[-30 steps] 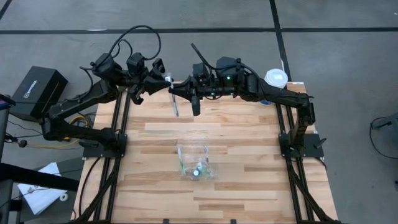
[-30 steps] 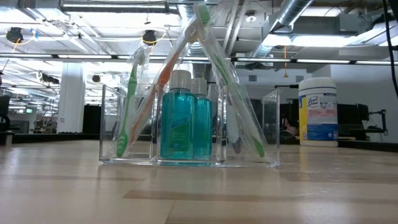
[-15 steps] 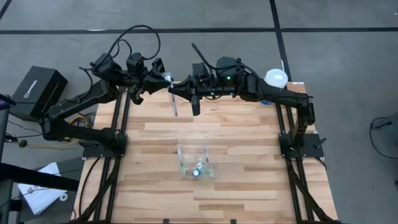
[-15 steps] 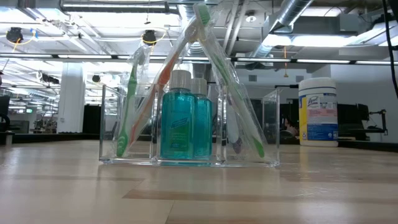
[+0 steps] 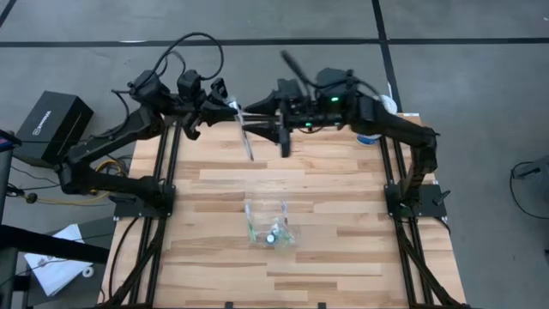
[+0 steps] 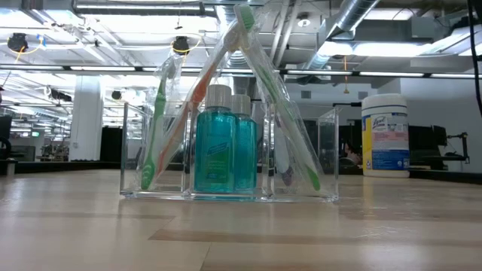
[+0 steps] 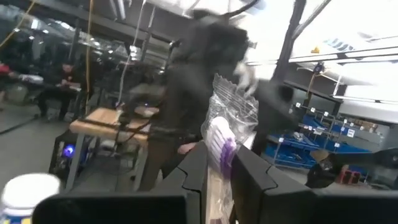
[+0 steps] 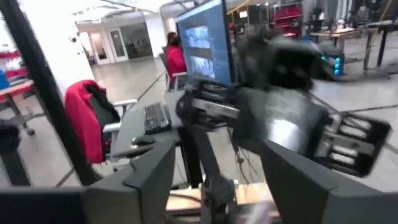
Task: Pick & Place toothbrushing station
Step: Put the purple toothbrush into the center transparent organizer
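A clear plastic container (image 5: pixel 270 225) stands on the middle of the table. Several wrapped toothbrushes (image 6: pixel 256 90) lean in it, and two teal bottles with white caps (image 6: pixel 224 143) stand upright. Over the table's far edge my left gripper (image 5: pixel 232 109) is shut on one more toothbrush (image 5: pixel 246 140) in a clear wrapper. My right gripper (image 5: pixel 260 120) is just to its right, open, with nothing between its fingers (image 8: pixel 149 171). My left gripper pinches the wrapped toothbrush between its two fingers (image 7: pixel 249 171), close to the purple bristle end (image 7: pixel 220 144). The fingers come level from the table's left side. The toothbrush is lifted clear of the table, its long part (image 5: pixel 249 150) reaching toward the near edge.
A large white tub (image 6: pixel 385 135) with a blue and yellow label stands at the far right corner (image 5: pixel 380 108). Bare wood lies all around the container. A black box (image 5: pixel 51 127) sits on the floor to the left of the table.
My right gripper has opened, let go of the toothbrush and drawn back toward the table's right edge. The toothbrush stays in my left gripper over the far edge.
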### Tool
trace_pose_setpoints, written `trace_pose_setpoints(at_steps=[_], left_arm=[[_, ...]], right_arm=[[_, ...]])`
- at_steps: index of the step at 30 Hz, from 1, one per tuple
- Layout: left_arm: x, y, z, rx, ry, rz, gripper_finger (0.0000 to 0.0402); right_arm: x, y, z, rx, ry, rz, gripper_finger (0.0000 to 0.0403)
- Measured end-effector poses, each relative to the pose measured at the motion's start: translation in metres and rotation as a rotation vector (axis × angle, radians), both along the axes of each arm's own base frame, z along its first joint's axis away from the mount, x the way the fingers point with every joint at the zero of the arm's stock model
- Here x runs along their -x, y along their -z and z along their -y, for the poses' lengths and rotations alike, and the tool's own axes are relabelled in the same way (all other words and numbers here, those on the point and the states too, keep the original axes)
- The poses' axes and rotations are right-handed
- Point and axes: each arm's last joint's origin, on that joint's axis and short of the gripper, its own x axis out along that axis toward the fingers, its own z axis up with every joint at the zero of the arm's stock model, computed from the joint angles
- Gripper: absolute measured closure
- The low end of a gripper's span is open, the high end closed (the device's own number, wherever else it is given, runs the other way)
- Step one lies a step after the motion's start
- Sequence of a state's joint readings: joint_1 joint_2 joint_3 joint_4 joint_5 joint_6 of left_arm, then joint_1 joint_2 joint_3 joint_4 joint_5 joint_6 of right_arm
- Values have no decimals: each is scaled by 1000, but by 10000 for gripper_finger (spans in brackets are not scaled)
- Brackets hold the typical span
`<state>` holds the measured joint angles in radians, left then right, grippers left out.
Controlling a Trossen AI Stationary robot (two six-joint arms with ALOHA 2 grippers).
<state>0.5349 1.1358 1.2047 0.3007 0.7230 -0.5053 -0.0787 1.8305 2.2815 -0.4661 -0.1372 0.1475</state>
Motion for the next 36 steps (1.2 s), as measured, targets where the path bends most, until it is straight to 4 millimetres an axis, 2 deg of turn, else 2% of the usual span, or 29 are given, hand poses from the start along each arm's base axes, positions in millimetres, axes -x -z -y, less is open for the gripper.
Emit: trace_pose_setpoints(at_steps=[3, 8, 12, 16, 22, 28, 36], left_arm=[[2, 2, -6, -5, 9, -20, 368], [9, 3, -14, -30, 45, -43, 368], [10, 3, -13, -61, 98, -53, 368], [4, 8, -3, -87, 136, -89, 368], [-12, 27, 31, -182, 17, -219, 368], [-25, 36, 72, -258, 8, -233, 368], [-31, 71, 112, -254, -31, -268, 368]], right_arm=[[15, -15, -1, 36, 26, 0, 160], [35, -25, 2, 99, 137, -1, 158], [70, -47, 3, 128, 235, 47, 171], [99, -61, 5, 170, 375, 66, 187], [139, -75, 4, 173, 490, 77, 204], [147, -75, -4, 170, 505, 55, 212], [137, -65, -10, 142, 528, -16, 208]])
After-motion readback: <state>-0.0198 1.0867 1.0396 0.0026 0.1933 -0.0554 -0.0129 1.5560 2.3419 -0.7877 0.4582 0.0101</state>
